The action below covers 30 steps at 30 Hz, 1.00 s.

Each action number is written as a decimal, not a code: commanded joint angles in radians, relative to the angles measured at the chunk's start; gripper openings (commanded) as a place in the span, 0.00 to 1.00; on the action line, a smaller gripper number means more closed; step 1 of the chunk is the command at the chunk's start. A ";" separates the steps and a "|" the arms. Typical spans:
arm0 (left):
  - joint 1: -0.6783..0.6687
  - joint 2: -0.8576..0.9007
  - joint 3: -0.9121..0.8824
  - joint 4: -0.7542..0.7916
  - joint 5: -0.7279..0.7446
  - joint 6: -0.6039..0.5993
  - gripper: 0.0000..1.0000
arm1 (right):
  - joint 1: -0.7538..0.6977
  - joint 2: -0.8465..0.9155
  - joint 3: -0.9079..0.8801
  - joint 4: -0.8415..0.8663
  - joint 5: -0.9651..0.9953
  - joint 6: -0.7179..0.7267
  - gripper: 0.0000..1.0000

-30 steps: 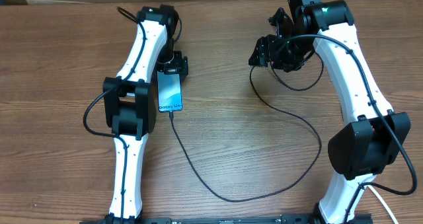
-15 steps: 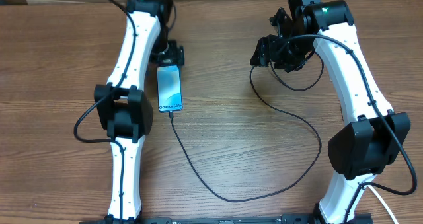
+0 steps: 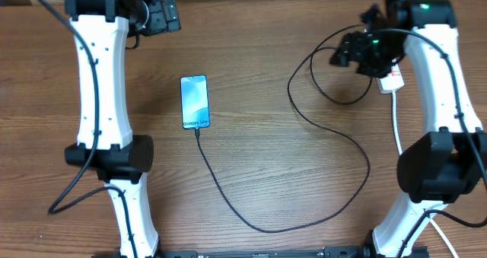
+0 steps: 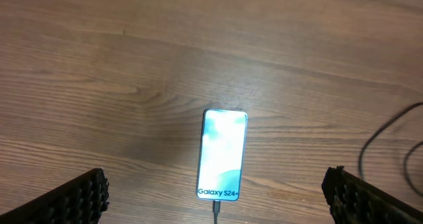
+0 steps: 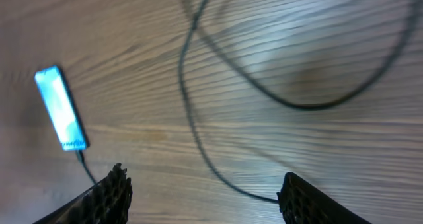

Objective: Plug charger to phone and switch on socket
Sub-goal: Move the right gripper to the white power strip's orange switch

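Note:
The phone point(image 3: 195, 102) lies flat on the wooden table with its teal screen lit; it also shows in the left wrist view point(image 4: 223, 154) and the right wrist view point(image 5: 61, 108). The black charger cable point(image 3: 266, 229) is plugged into the phone's lower edge, loops round the front and runs up to the right point(image 5: 192, 118). The white socket point(image 3: 390, 79) shows only partly beneath the right arm. My left gripper point(image 3: 163, 13) is open and empty, high and far back from the phone. My right gripper point(image 3: 346, 52) is open and empty, just left of the socket, above the cable loop.
A thick white cord point(image 3: 397, 129) runs from the socket toward the front right. The cable's wide loop covers the table's centre-right. A light wall edge shows at the far back.
My left arm has pulled up and back from the phone to the far left corner. My right arm has swung right, uncovering part of the socket. The phone and cable have stayed put.

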<state>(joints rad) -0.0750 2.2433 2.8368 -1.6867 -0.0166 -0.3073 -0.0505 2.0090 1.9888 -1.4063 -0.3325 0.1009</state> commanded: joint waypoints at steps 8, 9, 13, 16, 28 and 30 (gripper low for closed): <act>0.008 -0.044 0.013 -0.003 -0.017 0.001 1.00 | -0.203 -0.029 0.022 0.023 0.010 0.014 0.75; 0.008 -0.044 0.013 -0.003 -0.017 0.001 1.00 | -0.216 -0.029 0.022 0.024 0.010 0.026 0.77; 0.008 -0.044 0.013 -0.003 -0.017 0.001 1.00 | -0.257 -0.029 0.022 0.016 0.010 0.032 0.77; 0.008 -0.044 0.013 -0.003 -0.017 0.001 1.00 | -0.273 -0.029 0.022 0.018 0.010 0.032 0.78; 0.008 -0.044 0.013 -0.003 -0.017 0.001 0.99 | -0.269 0.004 0.022 0.139 0.082 0.113 0.77; 0.008 -0.044 0.013 -0.003 -0.017 0.001 1.00 | -0.269 0.015 0.022 0.169 0.084 0.133 0.77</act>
<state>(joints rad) -0.0738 2.2105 2.8410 -1.6875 -0.0200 -0.3073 -0.3202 2.0094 1.9888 -1.2648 -0.2840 0.1818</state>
